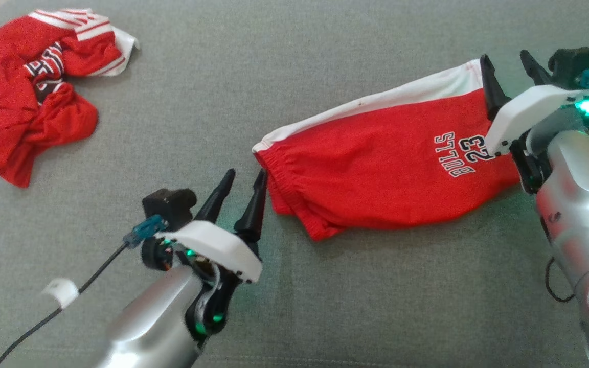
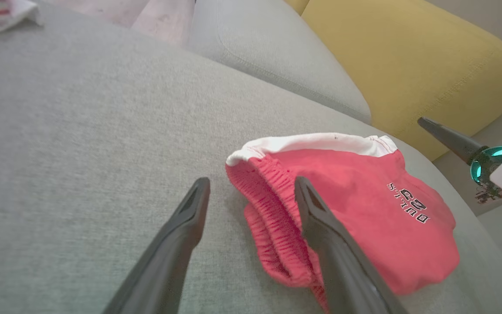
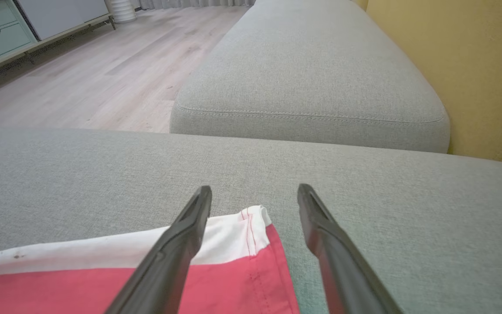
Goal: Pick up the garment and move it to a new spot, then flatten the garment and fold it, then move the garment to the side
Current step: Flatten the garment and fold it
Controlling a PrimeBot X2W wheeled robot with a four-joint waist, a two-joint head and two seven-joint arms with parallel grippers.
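Red shorts: far end hidden behind the pale housing of the right gripper in the head view; cut off by the bottom and left edges in the right wrist view.
Crumpled jersey: clipped by the head view's left edge; dark lettering buried in folds, unreadable.
Right gripper, left wrist view: cut off by the right edge.
Black cable: running out at the bottom-left corner.
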